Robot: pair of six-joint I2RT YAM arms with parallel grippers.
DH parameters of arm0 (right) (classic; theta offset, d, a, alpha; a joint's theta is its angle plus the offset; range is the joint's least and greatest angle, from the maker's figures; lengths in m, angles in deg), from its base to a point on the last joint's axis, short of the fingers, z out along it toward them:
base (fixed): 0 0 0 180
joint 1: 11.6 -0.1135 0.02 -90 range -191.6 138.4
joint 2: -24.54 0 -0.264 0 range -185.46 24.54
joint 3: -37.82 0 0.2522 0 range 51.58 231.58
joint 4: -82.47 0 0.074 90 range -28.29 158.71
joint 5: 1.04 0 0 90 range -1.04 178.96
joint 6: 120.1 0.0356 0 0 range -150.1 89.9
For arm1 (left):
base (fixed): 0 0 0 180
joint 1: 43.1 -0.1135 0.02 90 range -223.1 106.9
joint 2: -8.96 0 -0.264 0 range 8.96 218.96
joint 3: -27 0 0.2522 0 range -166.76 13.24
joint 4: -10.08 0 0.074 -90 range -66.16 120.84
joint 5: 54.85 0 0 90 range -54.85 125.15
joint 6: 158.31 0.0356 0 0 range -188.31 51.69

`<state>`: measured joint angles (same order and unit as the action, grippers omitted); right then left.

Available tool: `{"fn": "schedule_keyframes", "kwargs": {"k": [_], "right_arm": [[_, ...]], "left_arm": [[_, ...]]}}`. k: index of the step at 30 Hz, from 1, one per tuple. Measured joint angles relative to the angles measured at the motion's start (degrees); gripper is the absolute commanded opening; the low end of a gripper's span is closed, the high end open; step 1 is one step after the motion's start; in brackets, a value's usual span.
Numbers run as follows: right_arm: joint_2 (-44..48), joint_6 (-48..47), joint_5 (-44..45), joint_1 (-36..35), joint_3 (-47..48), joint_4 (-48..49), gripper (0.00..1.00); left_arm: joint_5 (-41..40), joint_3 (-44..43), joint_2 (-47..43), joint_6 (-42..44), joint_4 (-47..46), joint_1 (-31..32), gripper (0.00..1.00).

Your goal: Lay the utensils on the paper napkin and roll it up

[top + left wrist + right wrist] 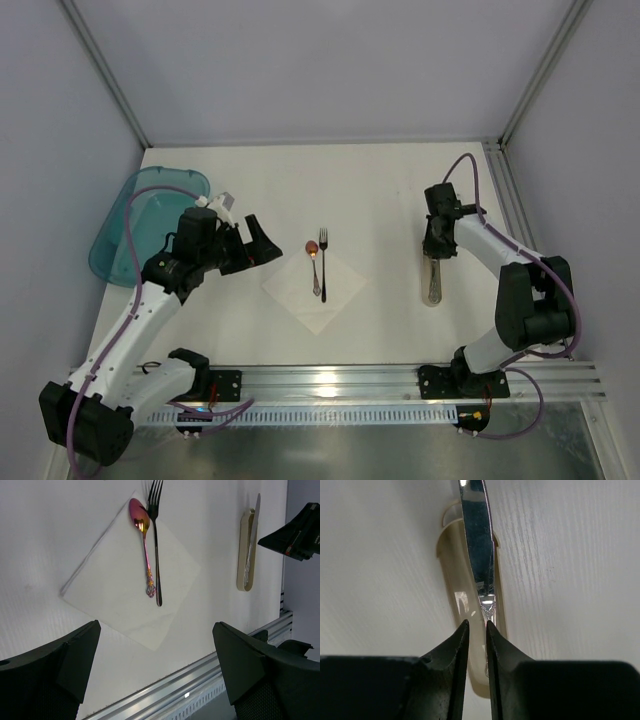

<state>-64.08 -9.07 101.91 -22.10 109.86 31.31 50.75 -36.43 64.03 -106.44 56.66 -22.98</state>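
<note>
The right gripper is closed to a narrow slit above the handle of the knife, which lies in the beige holder. The left gripper is wide open, holding nothing.

Three viewpoints: one fixed overhead, one riding each wrist.
The top external camera looks steeply down from high behind the near edge and is far enough off to take in the whole surface. The left wrist camera sits raised, looking obliquely forward between the fingers of the left gripper. It sees the paper napkin, spoon and fork, with the beige holder and knife at its right edge. The right wrist camera hangs very close over that same holder, looking along the knife blade past the right gripper. The overhead view shares all of these.
</note>
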Motion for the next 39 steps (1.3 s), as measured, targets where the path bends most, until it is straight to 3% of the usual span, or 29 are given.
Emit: {"fn": "schedule_keyframes", "kwargs": {"k": [25, 31, 39], "right_arm": [[-6.1, -2.0, -1.4, 3.1, -3.0, 4.3, 0.24], [-6.3, -4.1, -1.7, 3.6, -3.0, 5.0, 0.04], [-6.6, -5.5, -0.1, 3.6, -2.1, 4.6, 0.04]], "left_arm": [[0.5, 0.0, -0.8, -0.7, 0.0, 0.0, 1.00], [0.4, 0.0, -0.7, -0.9, 0.0, 0.0, 1.00], [-0.8, 0.0, 1.6, -0.3, 0.1, 0.0, 1.00]]}}
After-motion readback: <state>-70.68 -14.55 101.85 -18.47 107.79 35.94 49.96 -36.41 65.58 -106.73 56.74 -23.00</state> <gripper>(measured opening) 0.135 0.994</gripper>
